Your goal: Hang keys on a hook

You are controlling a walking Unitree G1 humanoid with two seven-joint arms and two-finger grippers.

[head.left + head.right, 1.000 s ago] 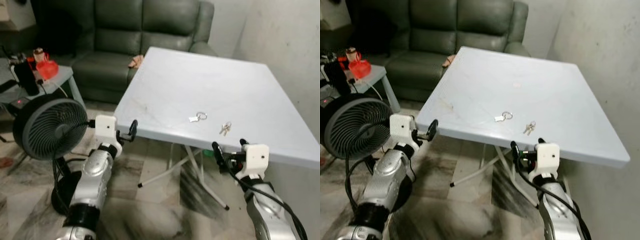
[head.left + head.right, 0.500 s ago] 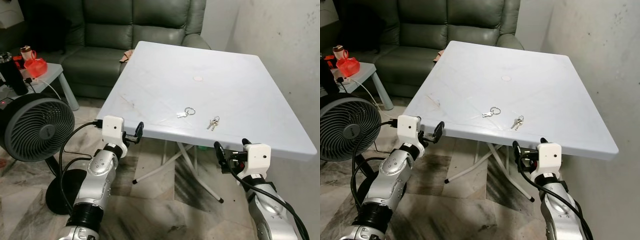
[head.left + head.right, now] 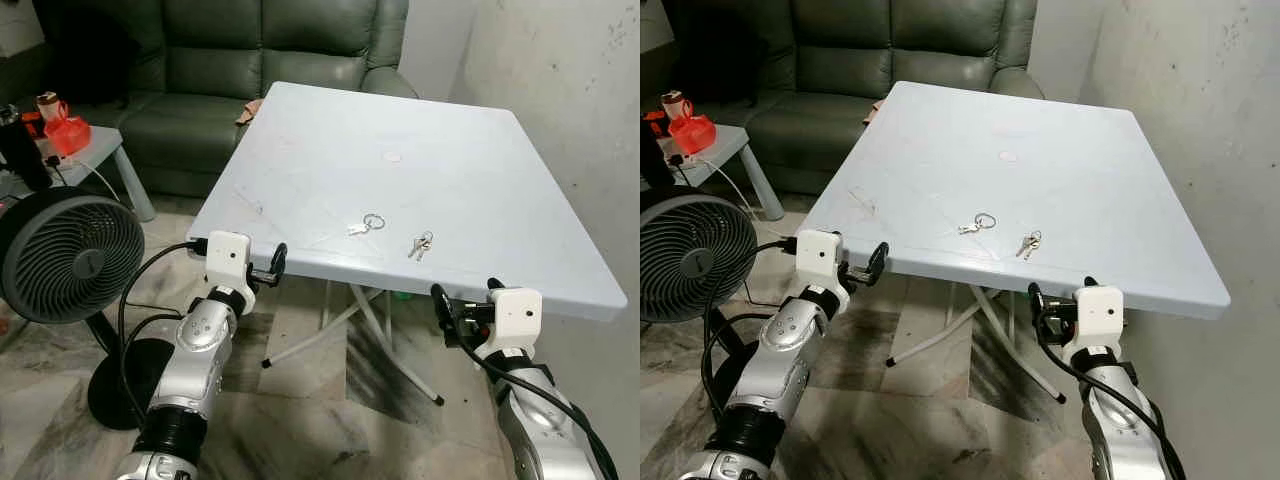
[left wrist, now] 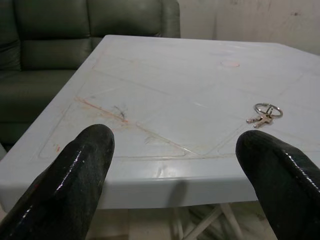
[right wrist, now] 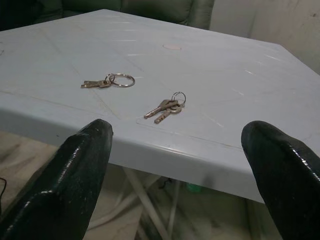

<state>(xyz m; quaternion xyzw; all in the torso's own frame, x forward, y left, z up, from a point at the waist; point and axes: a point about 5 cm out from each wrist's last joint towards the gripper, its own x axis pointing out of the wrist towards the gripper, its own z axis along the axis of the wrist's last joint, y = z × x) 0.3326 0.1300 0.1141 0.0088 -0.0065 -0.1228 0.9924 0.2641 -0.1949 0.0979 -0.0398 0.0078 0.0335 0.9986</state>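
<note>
- While nothing is held yet, two sets of small metal keys lie near the front edge of the pale blue square plastic surface (image 3: 480,150): a bunch of keys on a small ring (image 3: 419,244), and just beside it, to the robot's left, two keys on a larger round ring (image 3: 367,224).
- The right end effector (image 3: 463,302) hangs just in front of the front edge, a little higher than the surface, its black fingers (image 5: 75,170) spread apart and empty.
- The left end effector (image 3: 270,264) sits at the near left corner, likewise released and empty.
- Judged from this, the step in hand is the reach: the right arm should come forward over the bunch and pinch the ring rather than the flat blades, which lie flush and could slip.
- No hook is visible, so it must be found afterwards.
- Beyond stand a dark green leather sofa (image 3: 250,60), a black round floor fan (image 3: 65,255) and a small side table (image 3: 95,150).
</note>
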